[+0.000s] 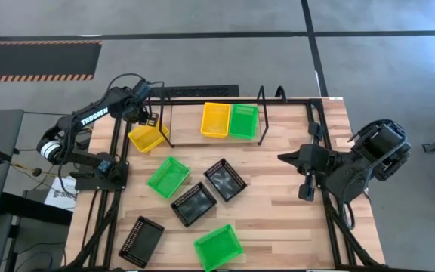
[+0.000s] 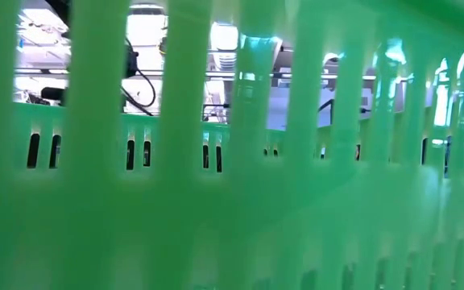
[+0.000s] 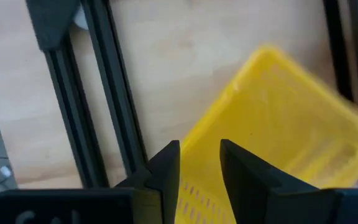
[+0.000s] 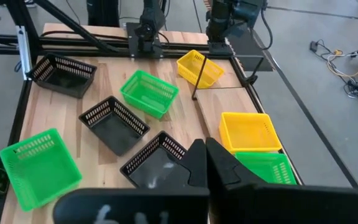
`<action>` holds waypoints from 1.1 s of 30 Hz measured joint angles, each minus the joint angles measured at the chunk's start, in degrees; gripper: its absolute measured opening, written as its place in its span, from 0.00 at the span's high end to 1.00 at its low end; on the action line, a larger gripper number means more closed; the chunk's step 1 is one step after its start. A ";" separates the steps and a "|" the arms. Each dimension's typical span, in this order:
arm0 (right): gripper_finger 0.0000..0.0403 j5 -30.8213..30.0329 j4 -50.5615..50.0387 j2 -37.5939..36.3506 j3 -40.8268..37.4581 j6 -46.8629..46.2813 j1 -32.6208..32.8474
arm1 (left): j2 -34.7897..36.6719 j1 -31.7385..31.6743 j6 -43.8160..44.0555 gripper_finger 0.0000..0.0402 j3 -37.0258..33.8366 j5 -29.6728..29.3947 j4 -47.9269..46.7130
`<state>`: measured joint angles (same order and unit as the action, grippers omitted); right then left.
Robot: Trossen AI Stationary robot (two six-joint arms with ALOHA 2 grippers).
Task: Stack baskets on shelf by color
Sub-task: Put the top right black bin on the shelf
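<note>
My left gripper (image 1: 152, 122) (image 3: 199, 157) is part open over a yellow basket (image 1: 146, 137) (image 3: 284, 118) just left of the shelf (image 1: 261, 113). A second yellow basket (image 1: 215, 119) and a green basket (image 1: 243, 121) sit side by side in the shelf. Two more green baskets (image 1: 168, 176) (image 1: 218, 246) and three black baskets (image 1: 225, 179) (image 1: 193, 204) (image 1: 140, 240) rest on the table. My right gripper (image 1: 306, 190) (image 4: 207, 163) waits shut at the table's right side, over bare wood. In the low view a green basket wall (image 2: 232, 201) fills the picture. My left gripper is above the yellow basket's side wall at its rim (image 3: 194, 134), one finger (image 3: 241, 174) over the inside and the other (image 3: 166, 168) outside. The fingers come from above, pointing down. The basket sits askew to the table's edges.
The black frame rails (image 1: 119, 162) (image 1: 327, 204) run along the table's left and right sides, close to both arms. The shelf's upright tubes (image 1: 161, 102) stand right beside the basket under my left gripper. Bare wood (image 1: 278, 219) lies between the loose baskets and my right arm.
</note>
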<state>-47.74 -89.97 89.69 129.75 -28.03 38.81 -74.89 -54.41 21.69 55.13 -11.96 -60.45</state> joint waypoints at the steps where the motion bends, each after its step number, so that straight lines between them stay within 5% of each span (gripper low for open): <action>1: 1.00 -0.07 0.01 0.00 -0.01 0.00 -0.16 | 0.00 0.01 -1.40 0.74 0.03 0.70 -1.80; 5: 1.00 -0.20 0.11 0.00 0.00 -0.42 -1.25 | 0.07 0.82 -7.91 0.73 0.03 1.15 -9.62; 11: 1.00 -0.18 0.20 0.01 -0.02 -1.92 -3.18 | 3.27 2.19 -6.41 0.79 0.03 -5.39 -15.99; 21: 0.99 0.36 0.44 1.58 0.00 -4.59 -7.57 | 25.66 7.32 -1.03 0.99 0.03 3.33 -21.64; 27: 0.95 5.41 1.59 3.81 -0.06 -6.52 -13.10 | 39.70 12.73 5.55 1.00 0.03 5.13 -21.61; 33: 0.97 17.76 2.59 8.20 0.01 -14.33 -19.91 | 49.04 15.47 4.57 1.00 0.01 8.42 -17.70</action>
<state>-29.99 -87.37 97.89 129.76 -42.36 18.90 -25.85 -38.95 26.26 55.13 -3.53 -78.15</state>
